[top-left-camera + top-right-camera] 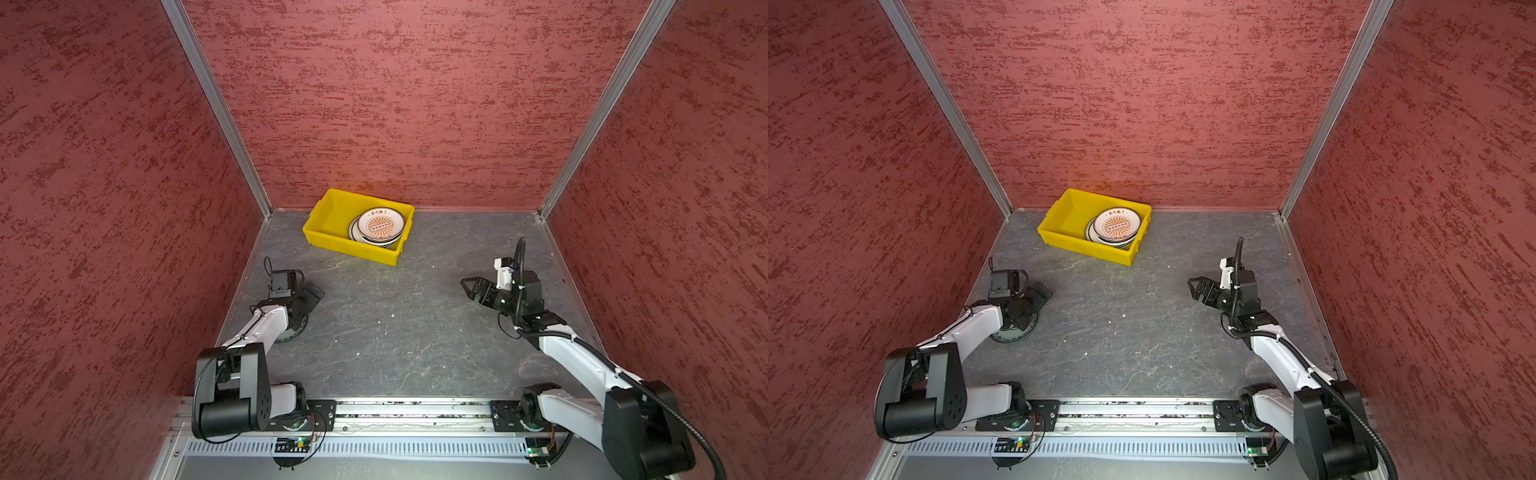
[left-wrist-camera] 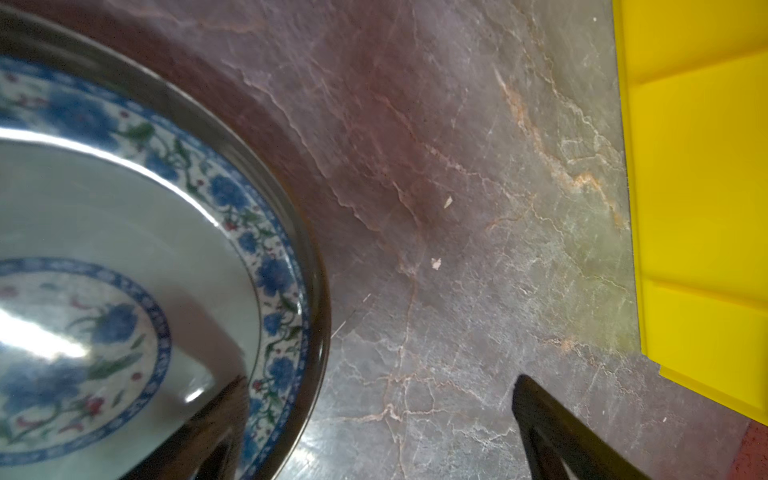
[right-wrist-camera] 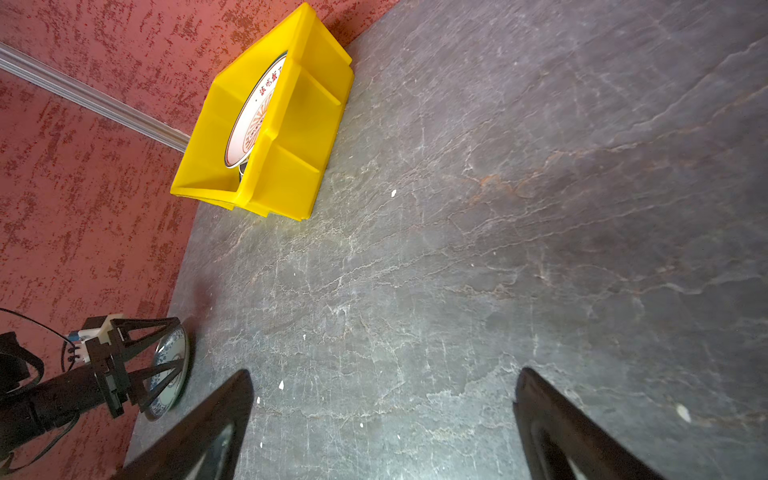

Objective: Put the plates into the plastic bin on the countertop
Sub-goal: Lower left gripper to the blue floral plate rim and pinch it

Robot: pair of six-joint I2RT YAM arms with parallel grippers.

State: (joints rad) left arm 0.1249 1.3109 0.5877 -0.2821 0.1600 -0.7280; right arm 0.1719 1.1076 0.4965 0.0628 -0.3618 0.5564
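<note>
The yellow plastic bin (image 1: 353, 249) (image 1: 1084, 245) stands at the back of the countertop (image 1: 395, 332), with stacked plates (image 1: 380, 224) (image 1: 1116, 224) in its right half; the top one is cream with orange rays and red characters. A blue-patterned plate (image 2: 124, 249) (image 1: 291, 334) (image 3: 170, 374) lies on the countertop at the left, mostly hidden under my left arm in both top views. My left gripper (image 2: 380, 382) (image 1: 309, 297) is open and straddles its dark rim, one finger over the plate, the other beside it. My right gripper (image 3: 384, 374) (image 1: 467, 289) hangs open and empty at the right.
Textured red walls close in the left, back and right sides. The bin's ribbed side (image 2: 698, 208) is near the left gripper. Small white crumbs (image 1: 392, 316) dot the countertop. The aluminium rail (image 1: 415, 415) with both arm bases runs along the front edge.
</note>
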